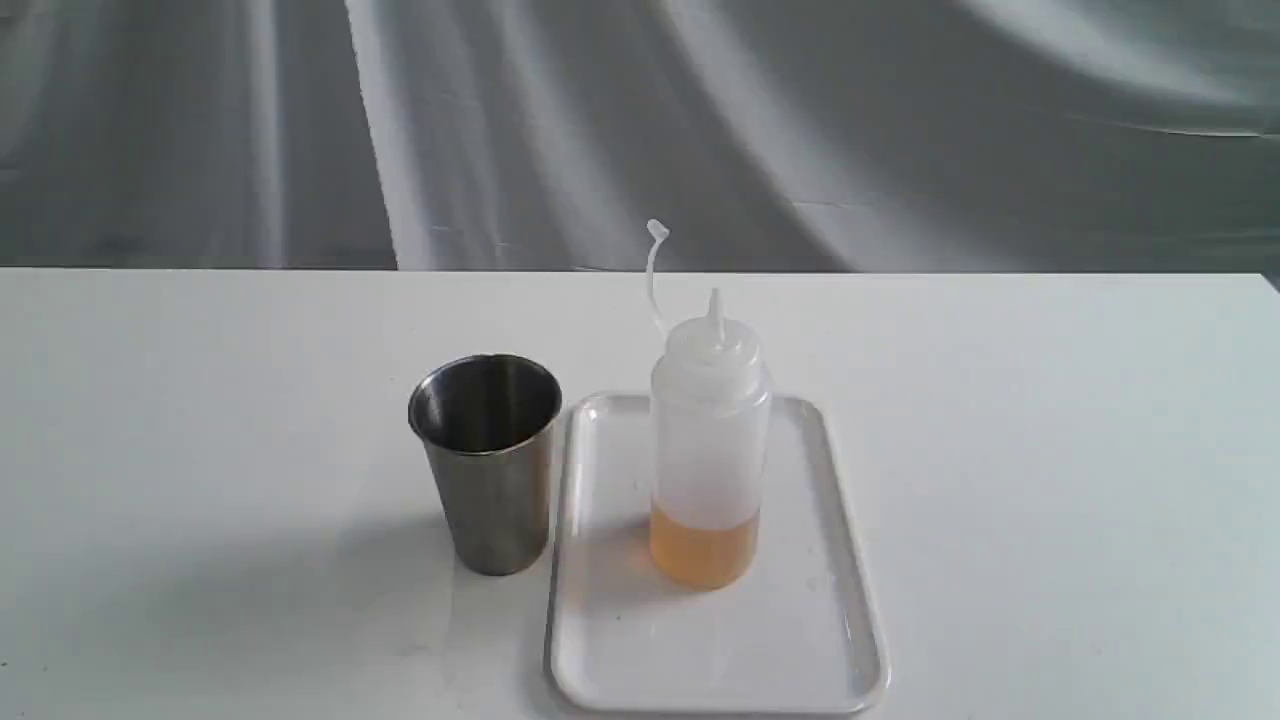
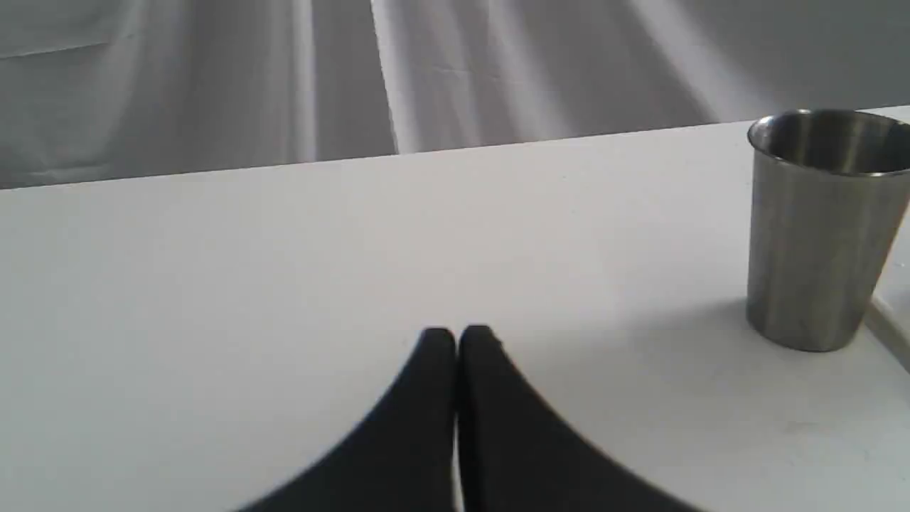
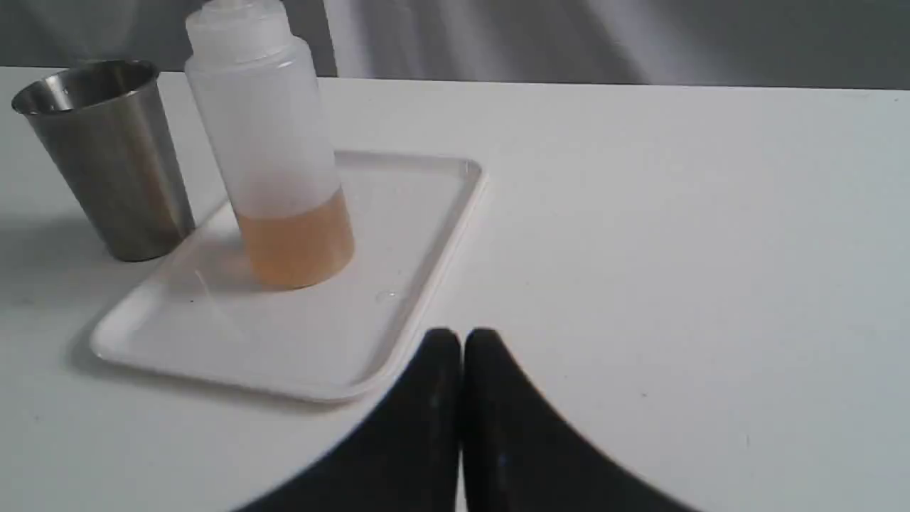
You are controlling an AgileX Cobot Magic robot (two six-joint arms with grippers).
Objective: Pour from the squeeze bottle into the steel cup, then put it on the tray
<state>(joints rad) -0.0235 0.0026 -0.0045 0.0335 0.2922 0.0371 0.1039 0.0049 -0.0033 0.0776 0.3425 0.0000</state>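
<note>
The left hand (image 2: 457,334) is holding its two black fingers pressed together with nothing between them. It is pointing out over the bare white table (image 2: 284,270), well apart from the steel cup (image 2: 817,235). The right hand (image 3: 462,336) is likewise closed tight on nothing, with its tips held near a corner of the tray (image 3: 306,334). Neither hand is touching the table.

Seen from the exterior view, the tray is lying flat on the table with a short edge nearest the camera. The squeeze bottle (image 1: 708,450) is standing upright around the middle of the tray. Amber-yellow liquid (image 1: 703,550) is filling only its lowest part. Its nozzle (image 1: 715,305) is pointing straight up, uncapped, and the thin strap (image 1: 653,270) is curling up beside it with the small cap at its end.

The steel cup is standing upright on the table itself, just beside the tray's left long edge and off the tray. Its inside is showing dark, and I cannot tell whether it is holding any liquid.

Beyond them the table is running to its far edge, where a grey and white cloth (image 1: 600,120) is hanging in folds.
</note>
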